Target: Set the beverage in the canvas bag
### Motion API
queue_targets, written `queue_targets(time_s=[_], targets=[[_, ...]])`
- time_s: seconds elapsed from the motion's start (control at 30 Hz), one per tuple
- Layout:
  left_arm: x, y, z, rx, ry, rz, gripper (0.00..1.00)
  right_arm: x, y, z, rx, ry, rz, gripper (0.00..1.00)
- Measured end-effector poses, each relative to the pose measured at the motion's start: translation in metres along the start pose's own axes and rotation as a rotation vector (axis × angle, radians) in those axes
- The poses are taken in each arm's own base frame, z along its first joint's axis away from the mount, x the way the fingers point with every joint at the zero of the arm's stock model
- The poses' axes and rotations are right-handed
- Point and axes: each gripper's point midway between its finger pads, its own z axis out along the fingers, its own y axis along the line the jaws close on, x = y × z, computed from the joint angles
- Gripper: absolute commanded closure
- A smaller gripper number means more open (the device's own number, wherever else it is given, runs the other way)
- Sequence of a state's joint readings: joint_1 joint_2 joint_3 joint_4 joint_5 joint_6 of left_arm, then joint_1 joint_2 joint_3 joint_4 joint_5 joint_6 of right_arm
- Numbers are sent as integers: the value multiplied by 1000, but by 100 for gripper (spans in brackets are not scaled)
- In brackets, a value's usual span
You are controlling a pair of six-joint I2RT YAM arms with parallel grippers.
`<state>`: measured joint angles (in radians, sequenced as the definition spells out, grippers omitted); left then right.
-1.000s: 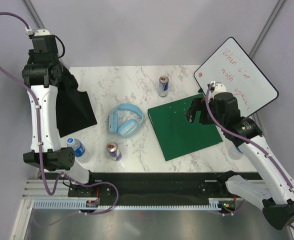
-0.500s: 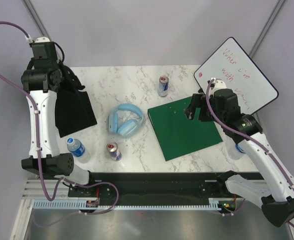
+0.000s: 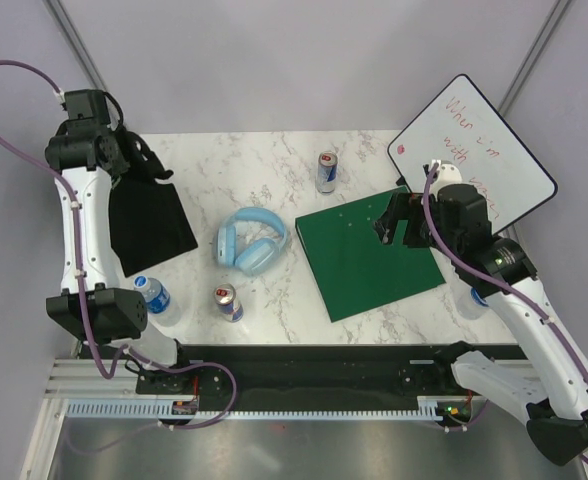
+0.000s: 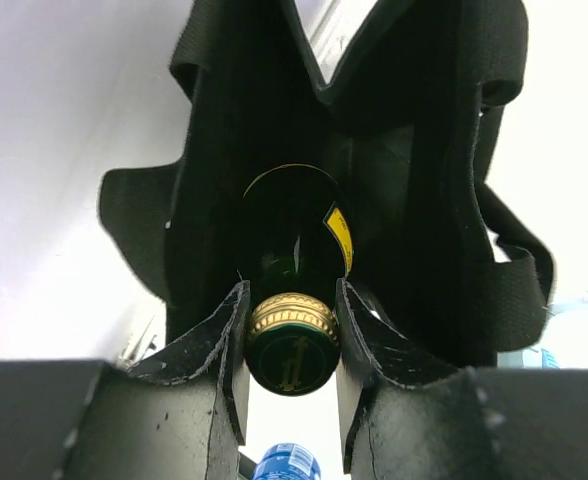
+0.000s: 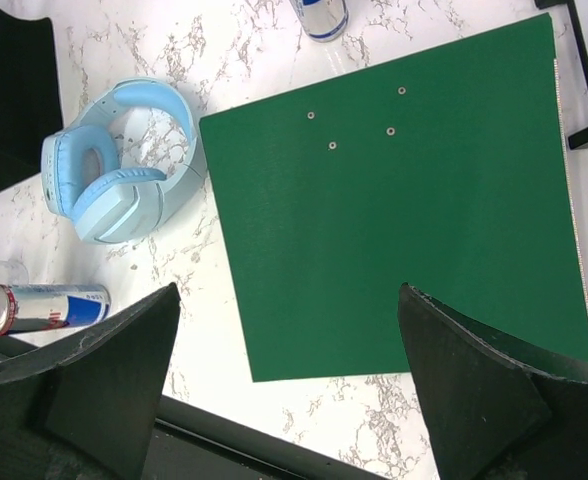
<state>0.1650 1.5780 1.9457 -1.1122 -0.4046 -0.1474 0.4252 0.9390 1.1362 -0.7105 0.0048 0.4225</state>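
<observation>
The left pincer (image 4: pixel 291 312) is clamped on the gold-capped neck of the bottle (image 4: pixel 289 235), whose body hangs beyond its fingers in the mouth of the black bag (image 4: pixel 424 200). If it's released now, the floppy cloth might let the bottle tip out. The right pincer (image 5: pixel 286 300) gapes apart.

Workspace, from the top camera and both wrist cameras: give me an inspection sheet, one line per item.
Surface: white marble table, no spills seen.
Job's things: green bottle hangs in the mouth of the black canvas bag at the table's left edge.
Clutter: blue headphones, far can, near can, water bottle, green board, whiteboard.
Grippers: left gripper shut on the bottle's gold-capped neck; right gripper open above the green board, holding nothing.
Cables: purple cables loop along both arms.
Surroundings: grey walls; nothing else seen.
</observation>
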Motion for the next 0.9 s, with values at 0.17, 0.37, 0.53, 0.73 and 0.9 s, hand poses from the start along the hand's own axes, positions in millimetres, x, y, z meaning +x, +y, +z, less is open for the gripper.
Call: queue_targets(time_s=[0.17, 0.37, 0.53, 0.73, 0.9], targets=[[9, 2, 14, 19, 44, -31, 98, 5, -2, 0, 2, 6, 0, 3], [24, 1, 32, 36, 96, -54, 98, 16, -7, 0, 7, 15, 0, 2], [30, -7, 50, 50, 126, -60, 98, 19, -7, 2, -2, 17, 0, 2], [24, -12, 64, 52, 141, -85, 98, 18, -6, 3, -8, 12, -10, 2], [5, -14, 57, 71, 107, -127, 98, 14, -5, 3, -14, -2, -19, 2]])
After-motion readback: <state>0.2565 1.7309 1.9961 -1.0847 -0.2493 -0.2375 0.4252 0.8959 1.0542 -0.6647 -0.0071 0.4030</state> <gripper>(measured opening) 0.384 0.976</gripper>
